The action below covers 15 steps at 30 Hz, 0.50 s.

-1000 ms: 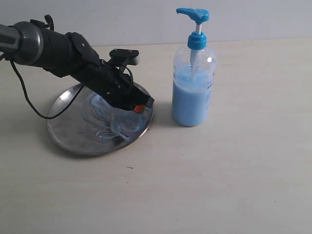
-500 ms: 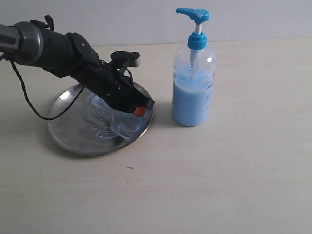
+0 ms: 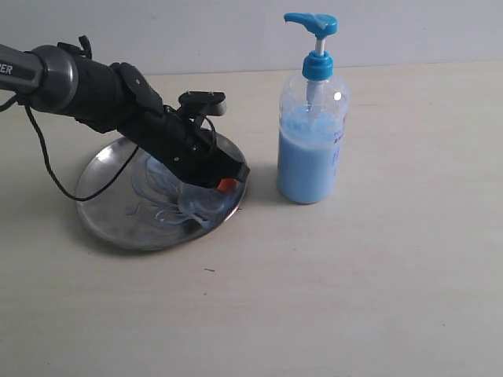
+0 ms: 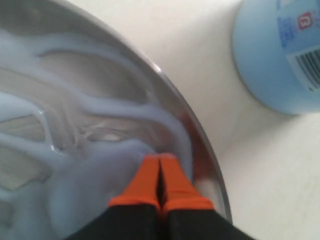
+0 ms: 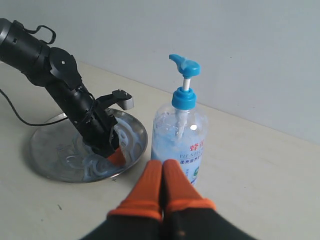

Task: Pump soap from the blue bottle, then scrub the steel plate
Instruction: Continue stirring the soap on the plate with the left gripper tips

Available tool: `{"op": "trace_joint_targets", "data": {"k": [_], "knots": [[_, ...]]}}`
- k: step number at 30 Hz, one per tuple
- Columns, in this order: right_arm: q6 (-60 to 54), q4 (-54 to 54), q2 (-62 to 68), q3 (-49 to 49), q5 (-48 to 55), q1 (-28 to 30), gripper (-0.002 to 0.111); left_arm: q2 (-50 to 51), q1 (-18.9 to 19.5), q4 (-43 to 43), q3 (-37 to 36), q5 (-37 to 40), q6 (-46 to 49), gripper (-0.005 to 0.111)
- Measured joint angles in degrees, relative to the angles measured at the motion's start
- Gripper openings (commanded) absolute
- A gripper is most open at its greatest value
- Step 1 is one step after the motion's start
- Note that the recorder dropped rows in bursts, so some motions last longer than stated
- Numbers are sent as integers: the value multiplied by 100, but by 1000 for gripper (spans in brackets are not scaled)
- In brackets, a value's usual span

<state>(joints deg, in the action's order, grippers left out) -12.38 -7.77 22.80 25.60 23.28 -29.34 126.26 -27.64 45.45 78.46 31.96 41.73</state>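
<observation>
Left claw point(image 4: 160, 159): orange fingertips pressed together, holding nothing, tips set in the soap point(image 3: 161, 206) smeared across the plate point(image 3: 100, 206), close to the rim nearest the bottle point(image 3: 309, 161). The plate lies on the counter point(image 3: 354, 283), left of the upright bottle, near but apart. Right claw point(image 5: 162, 166): likewise clenched on nothing, pointing toward the bottle.

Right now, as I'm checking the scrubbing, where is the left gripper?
In the exterior view, the left gripper is left of centre, shut, tips in the soap at the edge of the steel plate nearest the blue bottle.
</observation>
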Motion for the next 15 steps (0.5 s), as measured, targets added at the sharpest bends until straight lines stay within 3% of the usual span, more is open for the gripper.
{"op": "trace_joint_targets", "data": {"k": [7, 15], "knots": [[0, 0, 0, 0, 0, 0, 0, 0, 0, -2, 0, 531, 0, 0], [0, -39, 0, 0, 0, 0, 0, -55, 0, -639, 33, 767, -278, 0]]}}
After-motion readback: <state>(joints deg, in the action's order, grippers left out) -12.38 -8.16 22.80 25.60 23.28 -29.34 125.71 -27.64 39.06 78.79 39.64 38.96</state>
